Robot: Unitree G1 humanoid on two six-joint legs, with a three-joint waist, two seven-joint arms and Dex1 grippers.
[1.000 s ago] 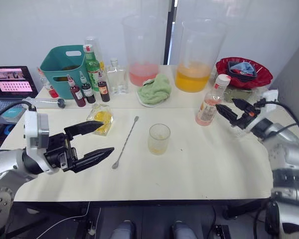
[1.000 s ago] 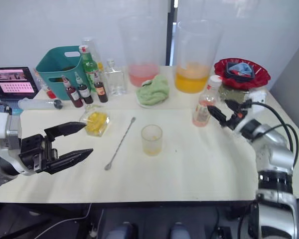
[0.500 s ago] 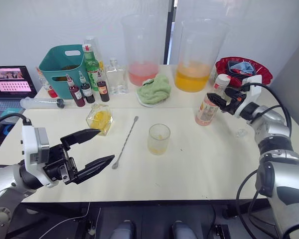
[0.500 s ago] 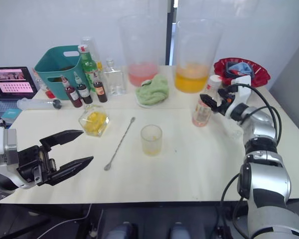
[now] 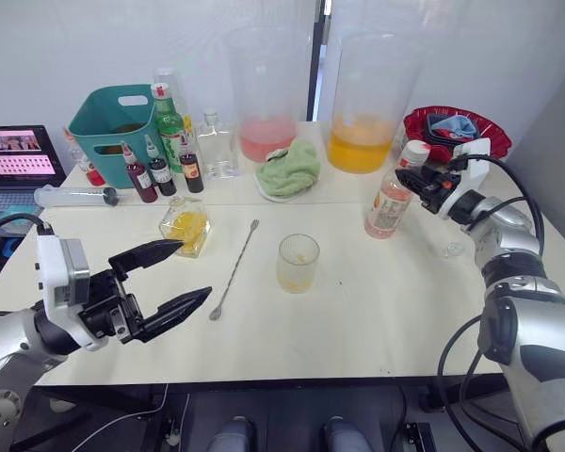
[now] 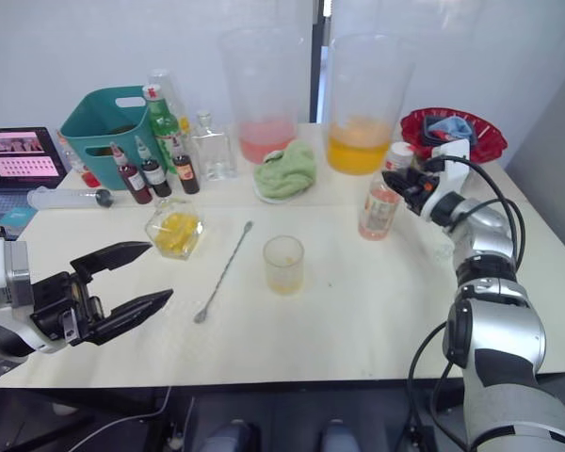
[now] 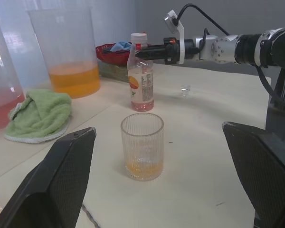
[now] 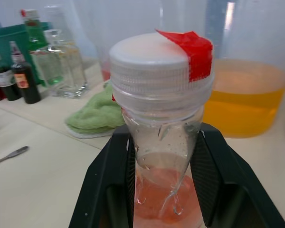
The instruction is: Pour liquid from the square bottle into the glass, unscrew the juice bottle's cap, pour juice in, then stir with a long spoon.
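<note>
the glass [image 5: 298, 263] stands between the long spoon [image 5: 234, 267] on its left and the juice bottle [image 5: 392, 195] right.

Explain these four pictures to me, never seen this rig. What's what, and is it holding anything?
It's a two-armed humanoid robot at a table. Two pictures come from its head camera, looking down; the other two from cameras on each wrist. The right gripper has a jaw on each side of the juice bottle, just under its white cap; they're gripping it. The left gripper hangs open and empty near the table's front edge. On the table: the glass with a little yellow liquid in it, the long spoon, the square bottle, a green cloth and two big jugs.
</note>
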